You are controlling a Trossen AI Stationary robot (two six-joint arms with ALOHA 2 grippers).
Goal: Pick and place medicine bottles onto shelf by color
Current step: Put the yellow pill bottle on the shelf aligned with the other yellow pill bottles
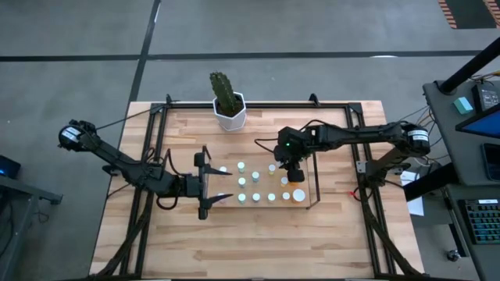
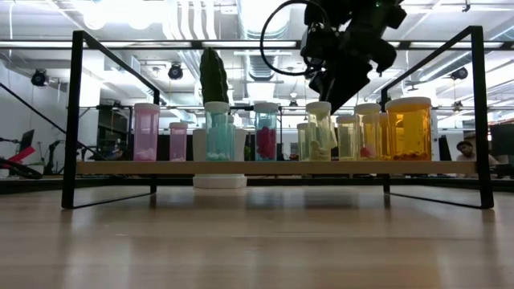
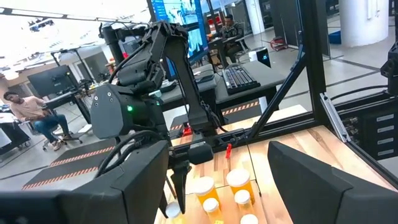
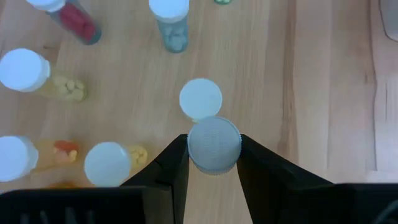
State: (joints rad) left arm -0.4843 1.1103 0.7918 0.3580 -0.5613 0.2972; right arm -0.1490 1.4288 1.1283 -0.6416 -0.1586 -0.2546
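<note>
The shelf [image 2: 120,167], a wire rack with a light wood base, stands mid-table and carries several white-capped medicine bottles [image 2: 265,128] in pink, bluish, yellowish and orange tints, standing upright on their bottoms. My right gripper [image 4: 214,163] hovers over the shelf's right part [image 1: 293,173], slanting down, shut on one bottle's white cap. Another capped bottle [image 4: 200,98] stands just beyond it. My left gripper [image 1: 205,186] waits level at the shelf's left end, open, with nothing between its fingers. My right gripper pinches the round white cap [image 4: 214,144] of a pale yellowish bottle [image 2: 319,136] between its two fingers, on opposite sides of the cap. The fingers come slanting down from above. The bottle hangs upright below them, its bottom near the shelf's base; whether it rests there I cannot tell.
A white hexagonal pot with a cactus [image 1: 229,105] stands behind the shelf at the far edge. A black frame [image 1: 148,179] edges the table. Bare wood [image 1: 250,242] lies in front of the shelf. People sit at desks beyond the table [image 3: 25,112].
</note>
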